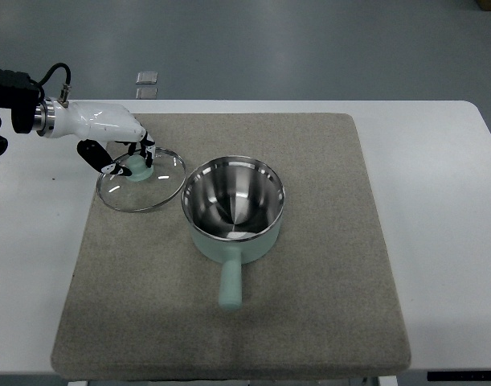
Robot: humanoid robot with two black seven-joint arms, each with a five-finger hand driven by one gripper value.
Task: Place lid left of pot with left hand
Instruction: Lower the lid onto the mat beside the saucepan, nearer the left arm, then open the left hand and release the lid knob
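Lid's still in the hand, at the pot's 9 o'clock.
White left hand has its fingers pinched on the mint knob of the round glass lid, just beside the mint steel-lined pot on the grey felt mat.

White table w/ grey mat on top

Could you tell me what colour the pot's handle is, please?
Pale mint green, clearest in the top view: handle.

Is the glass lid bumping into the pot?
Cannot tell. In the top view the lid's right rim meets the pot's left rim with no clear gap, but real contact isn't plainly shown.
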